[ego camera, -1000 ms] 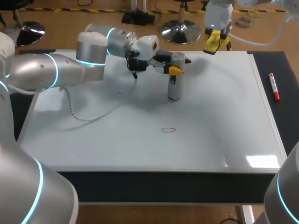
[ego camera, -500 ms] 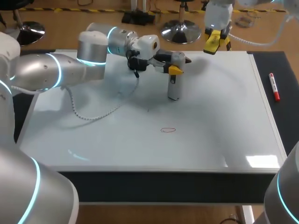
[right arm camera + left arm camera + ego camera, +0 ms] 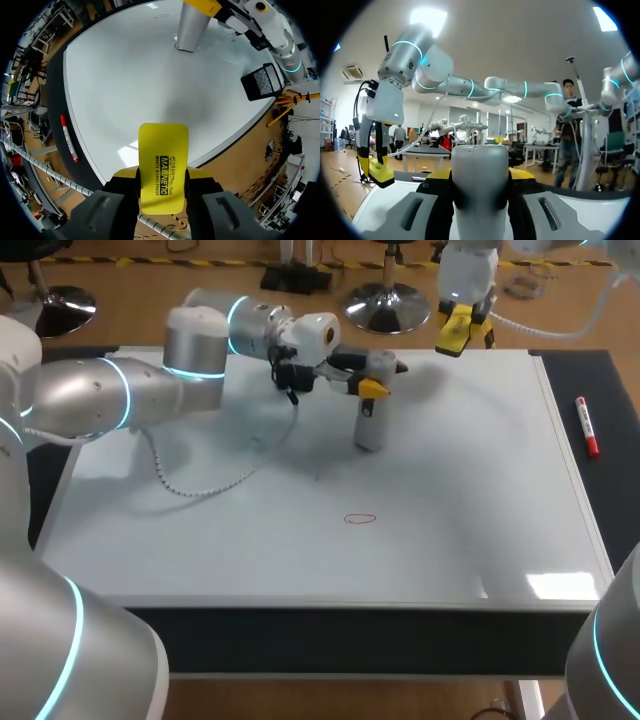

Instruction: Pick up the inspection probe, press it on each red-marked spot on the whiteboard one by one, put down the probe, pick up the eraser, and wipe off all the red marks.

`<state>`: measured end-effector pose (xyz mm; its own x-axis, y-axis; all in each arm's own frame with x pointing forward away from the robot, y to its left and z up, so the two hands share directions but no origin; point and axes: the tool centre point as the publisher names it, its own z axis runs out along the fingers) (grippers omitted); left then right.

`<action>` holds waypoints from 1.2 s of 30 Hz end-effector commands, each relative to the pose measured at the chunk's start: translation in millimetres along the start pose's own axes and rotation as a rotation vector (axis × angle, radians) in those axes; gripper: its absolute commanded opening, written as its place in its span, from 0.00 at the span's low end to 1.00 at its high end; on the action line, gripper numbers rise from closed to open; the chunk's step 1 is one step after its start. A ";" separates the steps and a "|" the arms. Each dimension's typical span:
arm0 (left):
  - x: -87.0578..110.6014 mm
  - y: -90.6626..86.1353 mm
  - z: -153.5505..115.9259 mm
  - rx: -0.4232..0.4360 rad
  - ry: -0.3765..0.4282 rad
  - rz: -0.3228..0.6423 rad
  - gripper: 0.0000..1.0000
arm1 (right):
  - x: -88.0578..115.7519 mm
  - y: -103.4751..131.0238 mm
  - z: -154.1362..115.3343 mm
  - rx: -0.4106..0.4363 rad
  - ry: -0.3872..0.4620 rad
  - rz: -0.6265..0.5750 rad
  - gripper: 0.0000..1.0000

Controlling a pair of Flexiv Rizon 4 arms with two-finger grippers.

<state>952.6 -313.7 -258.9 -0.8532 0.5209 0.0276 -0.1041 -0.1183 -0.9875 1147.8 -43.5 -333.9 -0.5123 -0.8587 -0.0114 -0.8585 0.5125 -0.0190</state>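
Glossy white whiteboard (image 3: pixel 480 490) with a thin silvery frame covers most of the tabletop, and it's pretty reflective. Front-middle there's one thin red oval mark (image 3: pixel 360 519), outline only. The smooth grey cylindrical probe (image 3: pixel 369 430) stands roughly upright toward the back, well apart from that mark. Its lower end is right at the surface, but I can't tell if it's actually touching.

The left arm (image 3: pixel 120 390) stretches in low across the far left, wrist lying sideways. The left gripper (image 3: pixel 372 388) is clamped on the probe's upper part. The right gripper (image 3: pixel 163 182) hangs over the board's far edge, pinching a flat yellow rectangular eraser (image 3: pixel 163 150).

A red marker pen (image 3: pixel 587 427) lies on the dark strip right of the board. A white coiled cable (image 3: pixel 200 487) trails over the board's left part.
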 end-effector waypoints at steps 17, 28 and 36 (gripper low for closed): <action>18.4 -32.2 -40.9 -0.003 -0.112 0.046 0.00 | -0.2 -1.5 -0.7 -0.001 0.004 -0.002 0.00; 32.3 -38.4 -104.9 -0.013 -0.261 0.062 0.00 | -0.2 -1.5 -0.7 -0.001 0.004 -0.002 0.00; 42.4 -46.9 -147.3 -0.015 -0.373 0.082 0.00 | -0.2 -1.5 -0.7 -0.001 0.004 -0.002 0.00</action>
<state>1005.5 -176.0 -241.5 -0.9379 0.3462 -0.0204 -0.0311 -0.1424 -0.9893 1147.8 -43.6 -334.1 -0.5123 -0.8587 -0.0115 -0.8585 0.5125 -0.0189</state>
